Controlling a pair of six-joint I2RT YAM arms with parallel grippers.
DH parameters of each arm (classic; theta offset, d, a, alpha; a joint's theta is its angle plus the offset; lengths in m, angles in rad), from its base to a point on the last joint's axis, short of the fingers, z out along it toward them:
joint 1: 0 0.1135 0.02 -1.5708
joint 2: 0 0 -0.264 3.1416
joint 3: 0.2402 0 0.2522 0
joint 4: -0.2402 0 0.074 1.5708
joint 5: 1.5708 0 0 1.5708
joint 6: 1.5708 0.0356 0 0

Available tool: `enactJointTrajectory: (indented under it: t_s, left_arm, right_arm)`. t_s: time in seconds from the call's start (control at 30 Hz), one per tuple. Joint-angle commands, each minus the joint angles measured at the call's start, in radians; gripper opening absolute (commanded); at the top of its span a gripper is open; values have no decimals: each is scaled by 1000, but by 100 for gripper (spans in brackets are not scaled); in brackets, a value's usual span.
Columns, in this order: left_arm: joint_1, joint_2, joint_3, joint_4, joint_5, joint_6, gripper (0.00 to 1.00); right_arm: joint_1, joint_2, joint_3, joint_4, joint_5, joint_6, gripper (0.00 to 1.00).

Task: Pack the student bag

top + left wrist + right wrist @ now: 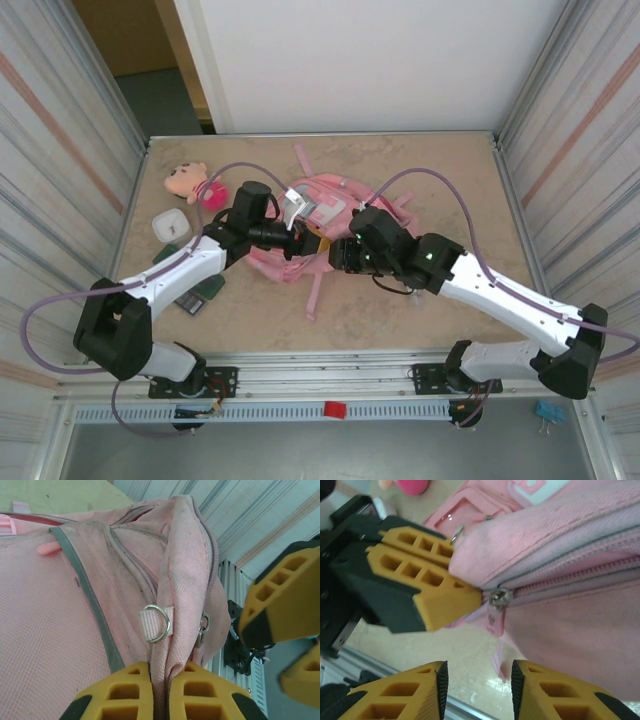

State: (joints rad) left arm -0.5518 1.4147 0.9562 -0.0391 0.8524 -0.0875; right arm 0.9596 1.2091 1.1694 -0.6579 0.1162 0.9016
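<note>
The pink student bag (pixel 318 205) lies in the middle of the table, straps spread out. My left gripper (pixel 167 692) is shut on a fold of the bag's pink fabric beside a zip, just below a metal D-ring (pixel 159 622). In the top view that gripper (pixel 303 240) sits near the bag's middle. My right gripper (pixel 477 690) is open and hovers close to the silver zipper slider (pixel 499 600) and its pink pull tab (pixel 493 623), with nothing between its fingers. From above, the right gripper (pixel 338 253) faces the left one.
A pink-and-tan plush doll (pixel 187 180), a magenta item (pixel 212 195) and a white box (pixel 172 226) lie at the left. Dark flat items (pixel 195 293) rest under the left arm. Ribbed walls close in both sides; a metal rail (pixel 330 375) runs along the near edge.
</note>
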Motion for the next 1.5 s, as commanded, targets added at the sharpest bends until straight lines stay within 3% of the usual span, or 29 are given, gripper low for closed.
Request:
enactJointTrajectory:
  t_s: [0.0, 0.13, 0.3, 0.47, 0.6, 0.8, 1.03, 1.33, 1.47]
  left_arm:
    - [-1, -11, 28, 25, 110, -68, 0]
    - [-2, -3, 34, 44, 144, -69, 0]
    - [-2, 5, 39, 60, 173, -65, 0]
    - [-1, 8, 50, 61, 176, -65, 0]
    - [-1, 10, 59, 35, 160, -45, 0]
    - [-1, 26, 71, 22, 151, -40, 0]
    - [-2, 29, 82, 23, 145, -41, 0]
    - [-2, 32, 88, 14, 138, -38, 0]
    - [-1, 31, 90, 13, 135, -38, 0]
  right_arm:
    - [-22, 15, -15, 50, 64, 83, 38]
    - [-71, 49, -34, 90, 9, 91, 38]
    - [-78, 99, -11, 58, 58, 68, 36]
    - [-74, 166, 49, -101, 147, 60, 36]
    - [-62, 186, 97, -224, 234, 60, 27]
    - [-54, 173, 108, -230, 243, 62, 21]
    - [-42, 187, 113, -232, 210, 57, 29]
    - [-21, 180, 137, -308, 261, 31, 15]
    - [-12, 187, 128, -294, 230, -29, 23]
